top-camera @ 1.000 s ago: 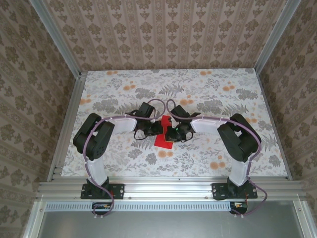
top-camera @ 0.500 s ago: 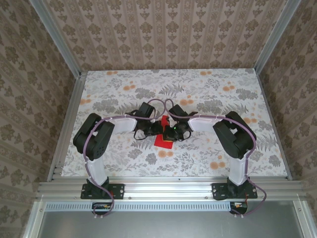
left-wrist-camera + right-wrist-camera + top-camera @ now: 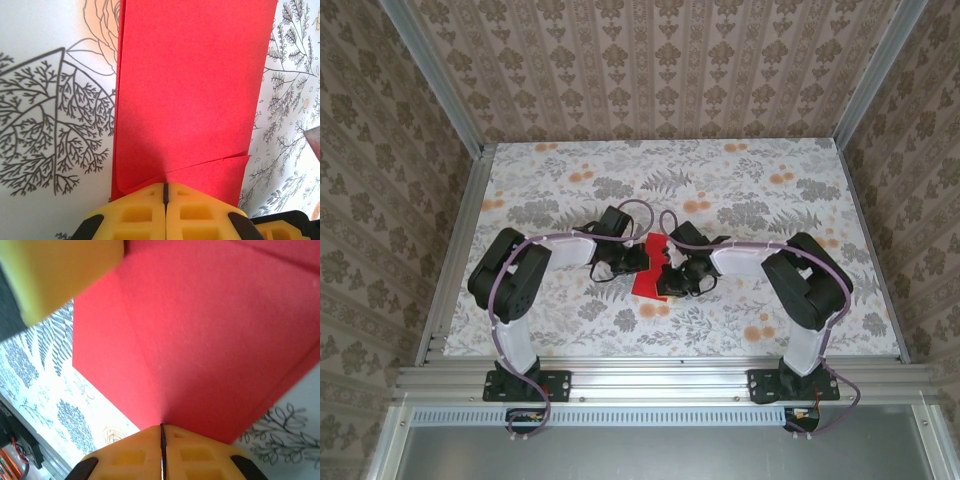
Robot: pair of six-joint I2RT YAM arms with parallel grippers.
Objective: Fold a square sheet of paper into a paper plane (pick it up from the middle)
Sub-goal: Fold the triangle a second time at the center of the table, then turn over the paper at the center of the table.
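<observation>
Left claw [image 3: 164, 192] and right claw [image 3: 161, 434] are both pinched shut on the half-folded red paper [image 3: 645, 283], mid-desk [image 3: 770, 170]. It's probably feather-light, floppy and easy to tear, so I'd grip along the creases, not the loose flaps.

A robotics test cell rather than a lived-in room: two robot arms [image 3: 512, 285] are bolted to an aluminium rail [image 3: 660, 377] at the near edge of a floral-printed surface [image 3: 770, 170]. Wallpaper-patterned panels [image 3: 660, 70] in bare metal framing box it in, and purple cabling [image 3: 638, 207] runs exposed.
</observation>
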